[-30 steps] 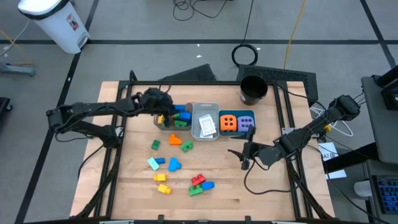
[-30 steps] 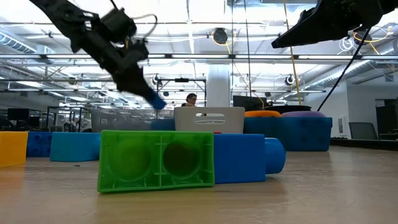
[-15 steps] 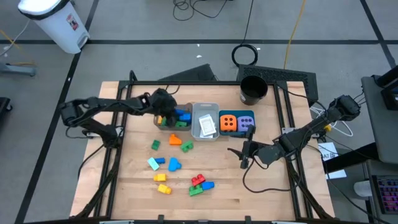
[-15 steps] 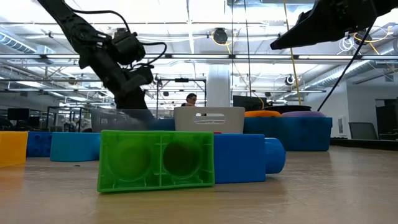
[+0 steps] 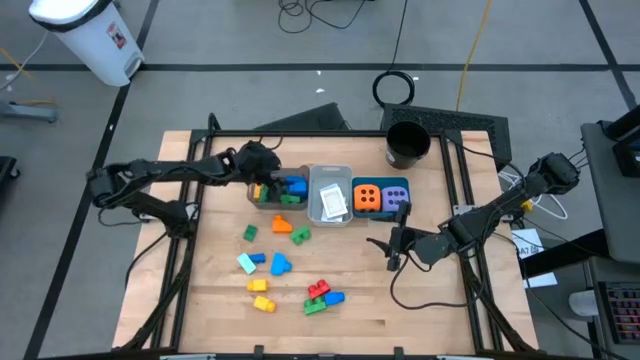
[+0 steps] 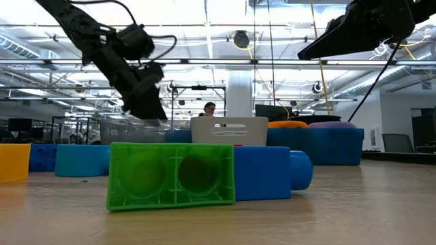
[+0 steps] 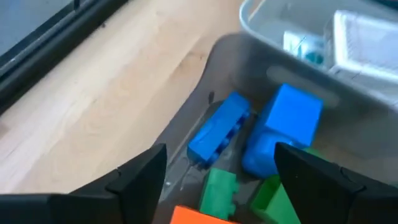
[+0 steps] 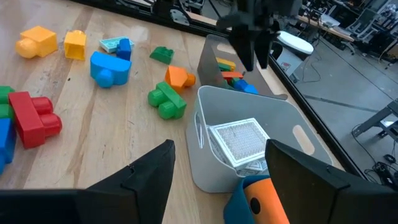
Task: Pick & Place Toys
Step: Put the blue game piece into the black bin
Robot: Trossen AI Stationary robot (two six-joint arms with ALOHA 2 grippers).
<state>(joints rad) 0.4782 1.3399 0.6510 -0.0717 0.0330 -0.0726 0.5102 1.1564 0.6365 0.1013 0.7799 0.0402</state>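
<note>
My left gripper (image 5: 264, 172) hangs open just above the clear bin (image 5: 262, 198), its fingers standing on either side of two blue bricks (image 7: 219, 127) that lie loose in the bin beside green and orange ones. White cards (image 5: 333, 203) lie in the grey bin (image 5: 330, 172). An orange cube (image 5: 367, 197) and a purple cube (image 5: 397, 195) sit in the teal bin. Several bricks lie on the table, among them a blue one (image 5: 280, 264) and a red one (image 5: 318, 290). My right gripper (image 5: 392, 250) waits open, near the teal bin's near right corner.
A black round cup (image 5: 407, 145) stands at the far right of the table. The three bins stand side by side across the middle. Bare wood lies along the near edge (image 5: 400, 320) and at the far left (image 5: 200, 150).
My left gripper has gone right, over the clear bin, dipped toward it and risen a little. The blue brick it carried at its fingertips a second ago is no longer there; it has let go of it over the bin.
</note>
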